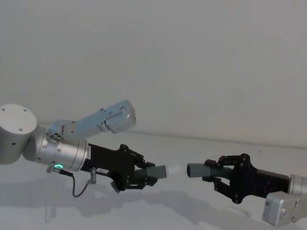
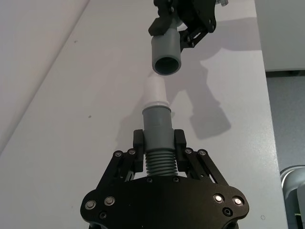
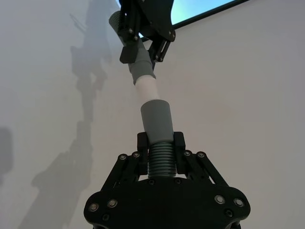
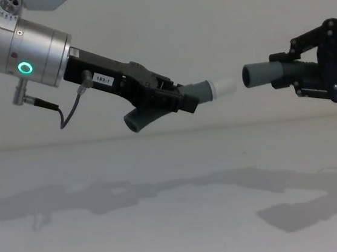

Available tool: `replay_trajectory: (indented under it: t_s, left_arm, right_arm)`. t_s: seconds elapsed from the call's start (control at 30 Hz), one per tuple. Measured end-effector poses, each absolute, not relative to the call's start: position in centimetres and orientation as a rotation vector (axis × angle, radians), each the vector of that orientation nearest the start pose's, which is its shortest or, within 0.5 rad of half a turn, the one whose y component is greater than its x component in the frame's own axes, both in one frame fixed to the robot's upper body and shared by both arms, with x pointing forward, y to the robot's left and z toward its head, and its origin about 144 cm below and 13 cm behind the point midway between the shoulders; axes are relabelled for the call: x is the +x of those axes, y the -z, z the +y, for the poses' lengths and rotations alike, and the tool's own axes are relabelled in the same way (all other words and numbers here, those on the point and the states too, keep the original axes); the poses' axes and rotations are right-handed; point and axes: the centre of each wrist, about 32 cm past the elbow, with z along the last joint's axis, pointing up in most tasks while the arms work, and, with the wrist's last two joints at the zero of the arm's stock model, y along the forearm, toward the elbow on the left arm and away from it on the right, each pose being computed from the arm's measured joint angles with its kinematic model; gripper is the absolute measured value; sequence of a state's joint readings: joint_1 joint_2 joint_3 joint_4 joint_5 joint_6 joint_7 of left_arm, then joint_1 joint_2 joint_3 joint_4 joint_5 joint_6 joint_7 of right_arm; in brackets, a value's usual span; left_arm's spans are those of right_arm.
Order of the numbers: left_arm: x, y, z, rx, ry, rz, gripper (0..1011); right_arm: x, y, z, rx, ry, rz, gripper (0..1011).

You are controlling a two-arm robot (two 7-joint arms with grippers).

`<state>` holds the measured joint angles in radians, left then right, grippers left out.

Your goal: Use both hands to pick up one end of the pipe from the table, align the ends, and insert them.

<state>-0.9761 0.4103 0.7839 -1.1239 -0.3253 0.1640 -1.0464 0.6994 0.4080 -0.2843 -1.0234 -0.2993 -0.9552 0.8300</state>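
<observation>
Left tool (image 2: 159, 143) clamps white-tipped pipe (image 2: 157, 129), facing socket mouth (image 2: 167, 64).

i hold the short dark grey-teal plastic tube piece (image 4: 172, 104) in my left black two-fingered gripper (image 4: 181, 100), clamped around its ribbed section, above the plain white-grey table (image 4: 178, 210). its narrower white plug tip (image 4: 225, 86) points toward my right side. the piece is bent, its rear end angling downward behind my fingers. my right black two-fingered gripper (image 4: 284, 73) is clamped on the ribbed part of the longer dark grey-teal plastic tube piece (image 4: 272, 73), also lifted off the table. its open round socket mouth (image 2: 167, 64) faces the white tip. the two ends are near each other, roughly in line, with a small gap between them; they are not touching.
</observation>
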Motion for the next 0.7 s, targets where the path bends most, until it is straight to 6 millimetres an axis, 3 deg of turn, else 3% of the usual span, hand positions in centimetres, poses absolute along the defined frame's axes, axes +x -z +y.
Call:
replay_trajectory:
  t_s: [0.7]
  left_arm:
    - [64.29,-134.46,20.91,0.466,-0.181,-0.244,336]
  right_arm:
    - [62.38,-126.71,-33.35,-0.376,0.279,-1.171,286]
